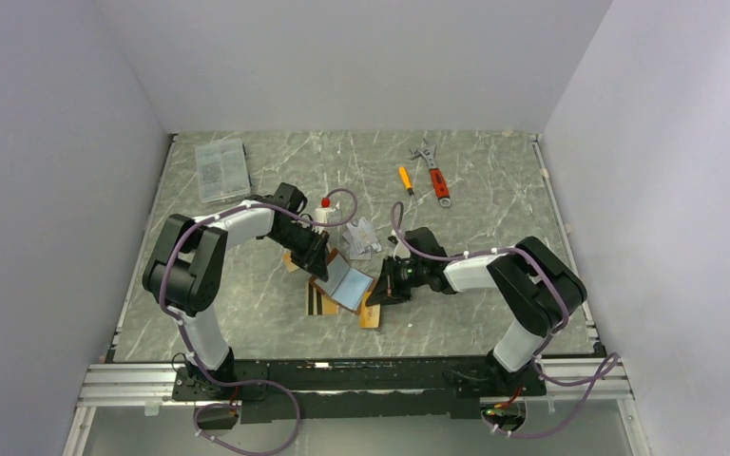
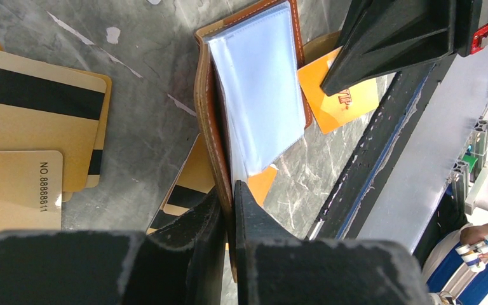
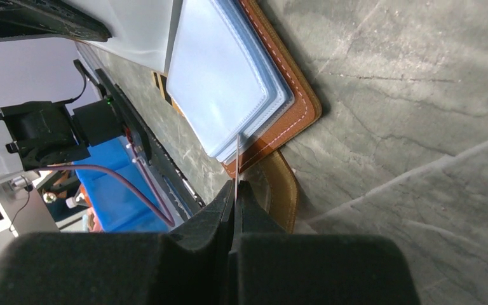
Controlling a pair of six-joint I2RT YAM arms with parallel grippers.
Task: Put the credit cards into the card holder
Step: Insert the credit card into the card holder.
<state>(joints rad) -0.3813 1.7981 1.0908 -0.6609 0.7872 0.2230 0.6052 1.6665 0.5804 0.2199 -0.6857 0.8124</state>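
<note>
The tan leather card holder [image 1: 345,283] lies open mid-table, its clear sleeves [image 2: 260,95] fanned up. My left gripper [image 2: 230,187] is shut on the edge of its leather cover [image 2: 204,108]. My right gripper [image 3: 235,187] is shut on a thin card seen edge-on, whose far end meets the sleeves [image 3: 222,82]. Gold credit cards with black stripes [image 2: 32,108] lie beside the holder. The card [image 2: 346,105] in the right fingers [image 2: 394,38] is orange. Silver cards [image 1: 361,237] lie behind the holder.
A clear plastic box [image 1: 221,169] sits at the back left. A red-handled wrench [image 1: 434,176] and an orange screwdriver [image 1: 405,180] lie at the back. A small red-capped bottle [image 1: 325,207] stands behind the left gripper [image 1: 316,255]. The holder's snap tab [image 3: 286,190] curls beside the right jaws.
</note>
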